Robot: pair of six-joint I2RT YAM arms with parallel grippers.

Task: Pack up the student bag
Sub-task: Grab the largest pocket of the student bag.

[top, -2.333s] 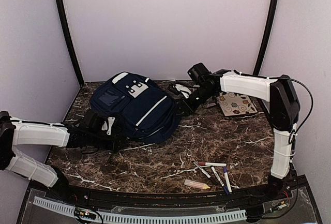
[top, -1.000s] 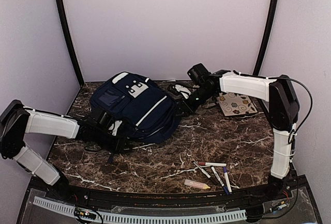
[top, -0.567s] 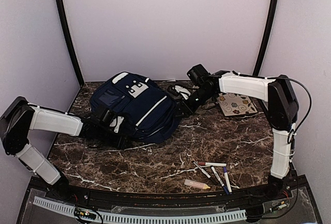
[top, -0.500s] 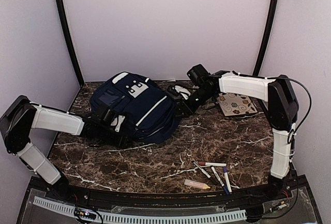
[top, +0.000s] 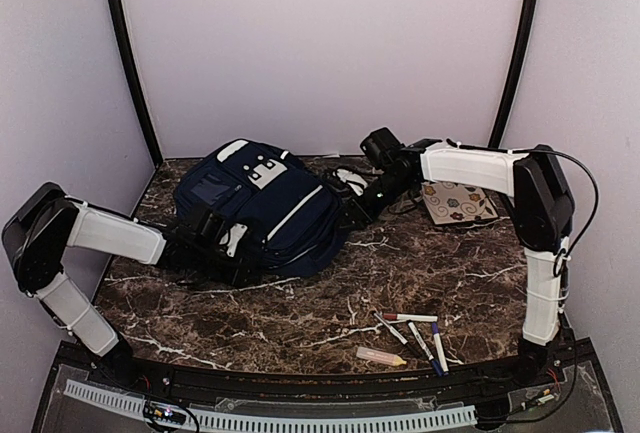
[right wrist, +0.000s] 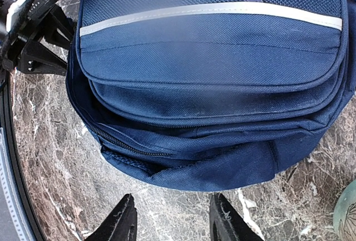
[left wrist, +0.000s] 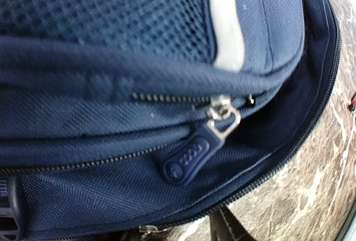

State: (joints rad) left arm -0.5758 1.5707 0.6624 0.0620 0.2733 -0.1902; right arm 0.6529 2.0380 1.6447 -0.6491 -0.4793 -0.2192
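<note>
The left arm has swung in from the worktop's left edge, its elbow lifted, and the left claw (top: 232, 245) now sits tight against the near-left side of the large navy-blue fabric backpack (top: 265, 208). The right arm has barely shifted. The backpack has not moved: it lies flat at the back left of the dark brown marble-patterned worktop (top: 400, 273), front panel up, with its light grey patches toward the far wall.

The left wrist view is filled with the backpack's side. A closed zipper line runs across it, with a silver metal slider (left wrist: 220, 109) and a navy rubber pull tab (left wrist: 189, 156) hanging from it. A pale grey stripe (left wrist: 223, 21) runs above. Only the tips of the left claw's own fingers show there, at the bottom edge, so I cannot tell how wide it stands.

The right claw (right wrist: 169, 224) hovers just off the backpack's right end, with its two black fingers (right wrist: 119, 221) spread apart and only bare marble between them.

Near the front right of the worktop lie several marker pens (top: 415, 333) and a short pale yellow stick (top: 380, 356). A square patterned notebook (top: 457, 200) lies at the back right.
</note>
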